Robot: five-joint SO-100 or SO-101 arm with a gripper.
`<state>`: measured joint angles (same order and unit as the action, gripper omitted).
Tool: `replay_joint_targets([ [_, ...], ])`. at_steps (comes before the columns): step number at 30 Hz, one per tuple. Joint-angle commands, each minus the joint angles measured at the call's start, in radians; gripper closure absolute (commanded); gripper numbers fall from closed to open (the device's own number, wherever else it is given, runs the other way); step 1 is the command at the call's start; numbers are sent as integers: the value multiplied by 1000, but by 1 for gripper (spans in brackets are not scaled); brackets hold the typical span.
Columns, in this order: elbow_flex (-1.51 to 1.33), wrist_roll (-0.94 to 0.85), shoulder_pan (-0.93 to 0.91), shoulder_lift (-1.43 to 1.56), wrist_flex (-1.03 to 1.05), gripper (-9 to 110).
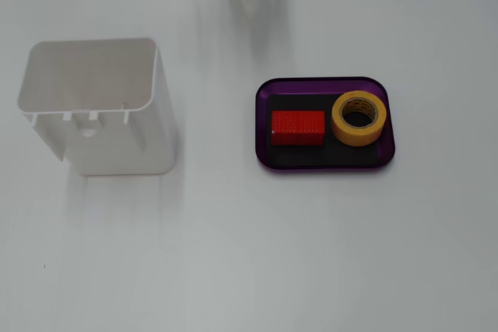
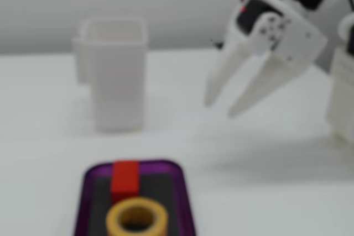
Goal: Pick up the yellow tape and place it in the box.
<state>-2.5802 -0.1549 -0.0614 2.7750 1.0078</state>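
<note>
Closest to your low fixed camera, the yellow tape [image 2: 136, 219] lies flat in the box [image 2: 87, 192], hole up, at the near end of the black floor. Right behind it, and you'll see them nearly touching in this view, sits the red block [image 2: 125, 181], also inside the purple rim. From the fixed view above, the yellow tape [image 1: 359, 117] fills the right half of the box [image 1: 327, 166] and the red block [image 1: 297, 127] takes the left half, a thin strip of black floor between them (so they are just beside each other, not pressed together).

Farther back on the white bench [image 2: 276, 192], your end effector [image 2: 221, 109] hangs above the surface on the right of the low view, well apart from the box. Its two white fingers [image 2: 227, 70] point down and to the left with a clear gap between the tips; it is released and carries nothing.

Beyond that, on the left of the low view, the tall white plastic container [image 2: 117, 75] stands upright on the bench. The view from above shows the same white plastic container [image 1: 101, 106] open at the top, well apart from the box.
</note>
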Motion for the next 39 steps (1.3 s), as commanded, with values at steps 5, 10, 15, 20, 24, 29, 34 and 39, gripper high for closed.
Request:
replay_joint_targets([
  [5,-196,8,0,230,-28,93],
  [10,-333,8,0,359,-25,94],
  [15,-439,54,2,506,-12,94],
  [20,-482,143,17,655,97,94],
  [24,-485,172,15,690,127,94],
  [29,-486,170,12,684,135,95],
  [34,-480,172,8,684,192,102],
  [39,-480,167,6,684,187,102],
])
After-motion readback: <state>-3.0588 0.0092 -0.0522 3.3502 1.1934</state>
